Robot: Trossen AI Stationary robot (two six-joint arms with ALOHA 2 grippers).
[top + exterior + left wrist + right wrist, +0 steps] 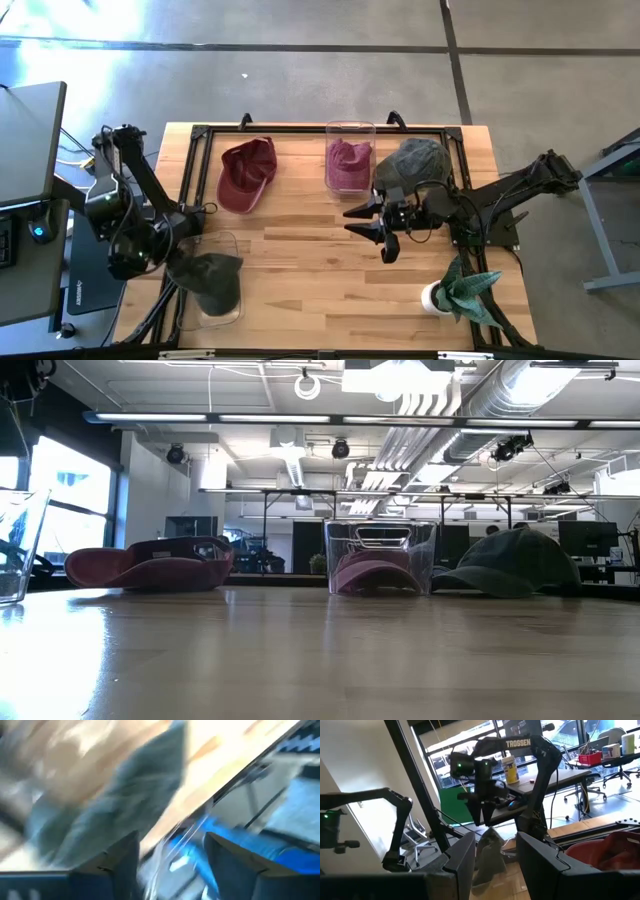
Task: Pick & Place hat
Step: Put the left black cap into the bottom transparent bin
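1. Left gripper [190,268] hangs over the clear bin [232,312] at the desk's [310,270] front left corner; its jaws stand apart, just above a dark grey hat [215,280] that droops into that bin.
2. Right gripper [375,222] hovers mid-desk, jaws part open, holding nothing.
3. Red hat [245,172] lies at the back left.
4. Second clear bin [350,130] holds a maroon hat [347,165].
5. Another grey hat [415,160] sits just beside that bin.
6. Potted plant [460,290] stands front right.
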